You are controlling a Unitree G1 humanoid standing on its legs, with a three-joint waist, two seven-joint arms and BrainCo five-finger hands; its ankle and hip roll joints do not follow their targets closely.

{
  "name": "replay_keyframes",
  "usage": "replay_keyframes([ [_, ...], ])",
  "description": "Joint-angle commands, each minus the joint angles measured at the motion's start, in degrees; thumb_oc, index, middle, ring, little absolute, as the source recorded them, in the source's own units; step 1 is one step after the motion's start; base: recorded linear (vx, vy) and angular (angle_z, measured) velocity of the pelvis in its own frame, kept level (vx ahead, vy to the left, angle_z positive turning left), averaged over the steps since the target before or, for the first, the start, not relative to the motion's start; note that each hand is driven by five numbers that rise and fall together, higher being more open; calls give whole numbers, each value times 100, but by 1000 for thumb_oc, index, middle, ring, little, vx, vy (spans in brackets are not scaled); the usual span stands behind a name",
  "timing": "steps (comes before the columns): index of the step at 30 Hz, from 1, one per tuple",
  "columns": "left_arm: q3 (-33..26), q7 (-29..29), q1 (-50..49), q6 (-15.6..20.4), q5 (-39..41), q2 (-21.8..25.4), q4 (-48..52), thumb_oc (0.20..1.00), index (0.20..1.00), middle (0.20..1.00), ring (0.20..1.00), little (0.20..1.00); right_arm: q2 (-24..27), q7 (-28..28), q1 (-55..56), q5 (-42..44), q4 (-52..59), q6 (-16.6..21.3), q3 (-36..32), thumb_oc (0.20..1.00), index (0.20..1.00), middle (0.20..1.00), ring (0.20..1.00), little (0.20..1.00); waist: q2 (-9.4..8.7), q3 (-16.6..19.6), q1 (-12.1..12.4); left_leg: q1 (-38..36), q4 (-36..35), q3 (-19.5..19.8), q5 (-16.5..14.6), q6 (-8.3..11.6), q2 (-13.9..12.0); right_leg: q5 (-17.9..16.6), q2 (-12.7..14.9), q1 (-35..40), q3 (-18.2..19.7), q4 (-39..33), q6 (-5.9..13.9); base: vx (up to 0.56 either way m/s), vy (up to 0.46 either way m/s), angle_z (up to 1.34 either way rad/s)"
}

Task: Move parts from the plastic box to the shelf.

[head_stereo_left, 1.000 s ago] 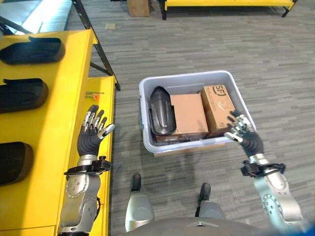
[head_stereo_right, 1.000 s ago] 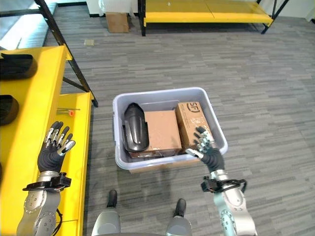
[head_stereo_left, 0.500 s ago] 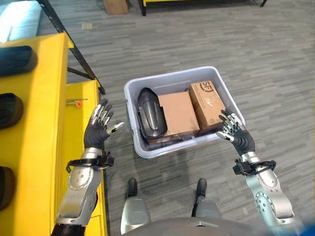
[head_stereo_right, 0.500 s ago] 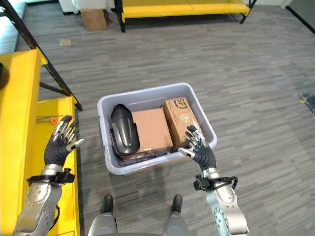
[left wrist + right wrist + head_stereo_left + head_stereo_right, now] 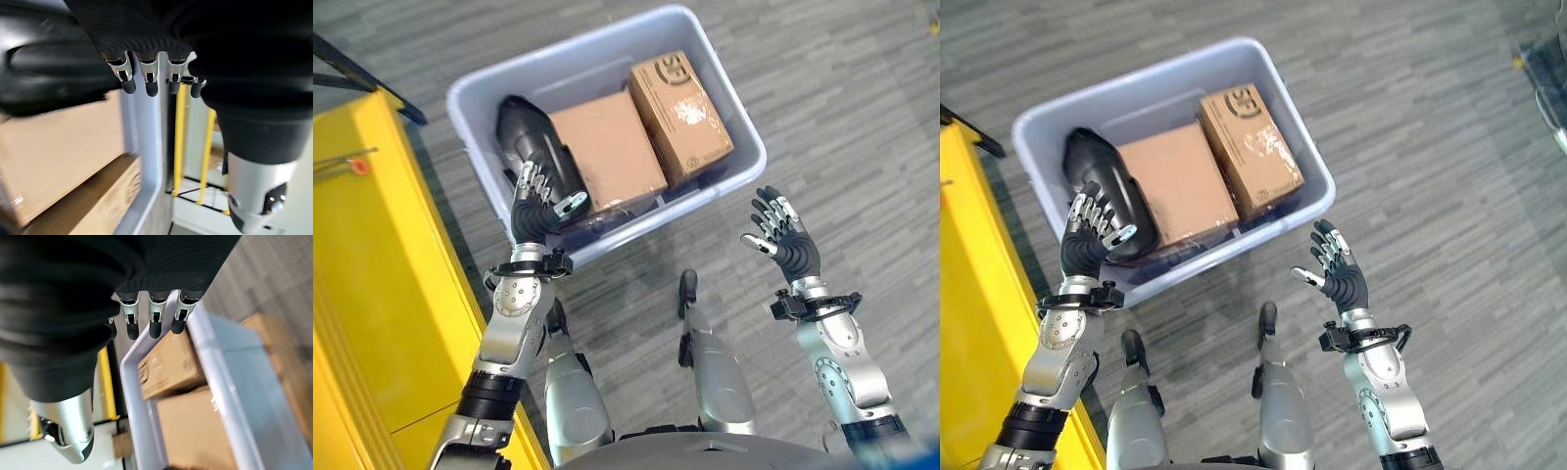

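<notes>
A pale grey plastic box (image 5: 705,192) stands on a cardboard box in front of me. Inside lie a black moulded part (image 5: 529,135) at its left, a plain cardboard box (image 5: 607,147) in the middle and a printed carton (image 5: 680,116) at the right. My left hand (image 5: 538,204) is open and hovers over the box's near left corner, just above the black part (image 5: 49,68), holding nothing. My right hand (image 5: 785,241) is open with spread fingers, held over the floor a little off the box's near right corner.
The yellow shelf (image 5: 372,294) runs along my left, close to the box's left wall. A black shelf leg (image 5: 362,78) crosses the floor at the far left. Grey striped carpet (image 5: 862,147) lies to the right of the box.
The camera has tipped down and turned towards the box. My left hand has swung from beside the shelf to above the black part. My right hand has drawn back off the box's rim.
</notes>
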State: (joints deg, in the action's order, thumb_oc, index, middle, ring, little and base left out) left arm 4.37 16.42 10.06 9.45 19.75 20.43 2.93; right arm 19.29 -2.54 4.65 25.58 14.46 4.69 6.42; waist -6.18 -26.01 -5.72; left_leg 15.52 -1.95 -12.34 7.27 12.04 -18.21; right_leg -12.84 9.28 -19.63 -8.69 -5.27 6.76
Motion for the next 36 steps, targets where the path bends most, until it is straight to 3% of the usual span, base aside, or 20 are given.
replay_keyframes([
  [1, -91, 416, 552, 457, -381, 270, -200, 1000, 1000, 1000, 1000, 1000, 78, -191, -252, -82, 549, 494, -217, 1000, 1000, 1000, 1000, 1000, -210, -2, -102, 163, 244, -142, 15, -280, -44, 770, 848, -108, -66, 844, 469, -41, -61, 0],
  [5, -76, 985, 1174, 516, -574, 250, -632, 1000, 1000, 1000, 1000, 1000, 76, -370, -302, -45, 562, 642, -118, 1000, 1000, 1000, 1000, 1000, -281, -177, -203, 329, 149, -151, 132, -227, -83, 713, 800, -330, -70, 849, 457, -17, -30, 2],
  [6, -87, 1064, 1233, 526, -580, 239, -703, 1000, 1000, 1000, 1000, 1000, 86, -395, -290, -43, 562, 653, -95, 1000, 1000, 1000, 1000, 1000, -291, -183, -221, 282, 108, -121, 26, -166, -97, 814, 791, -305, -70, 841, 504, 50, -12, -2],
  [18, -299, 2002, 1922, 503, -973, 418, -1516, 1000, 1000, 1000, 1000, 1000, 134, -481, -252, 158, 515, 852, 95, 1000, 1000, 1000, 1000, 1000, -503, -358, -326, 423, 27, -126, 117, -85, -194, 722, 685, -390, -120, 659, 484, 4, -10, -1],
  [30, 108, 2054, 2657, 354, -833, 583, -2425, 1000, 1000, 1000, 1000, 1000, 267, -444, -163, 312, 582, 879, 196, 1000, 1000, 1000, 1000, 1000, -575, -374, -492, 516, 29, -122, 142, -55, -229, 677, 597, -435, -65, 564, 457, 0, 0, 0],
  [36, 630, 1688, 3274, 76, -539, 690, -3514, 1000, 1000, 1000, 1000, 1000, 317, -500, -52, 293, 611, 858, 157, 1000, 1000, 1000, 1000, 1000, -536, -374, -658, 586, 44, -110, 168, -54, -215, 626, 560, -514, 38, 500, 451, 0, -11, -3],
])
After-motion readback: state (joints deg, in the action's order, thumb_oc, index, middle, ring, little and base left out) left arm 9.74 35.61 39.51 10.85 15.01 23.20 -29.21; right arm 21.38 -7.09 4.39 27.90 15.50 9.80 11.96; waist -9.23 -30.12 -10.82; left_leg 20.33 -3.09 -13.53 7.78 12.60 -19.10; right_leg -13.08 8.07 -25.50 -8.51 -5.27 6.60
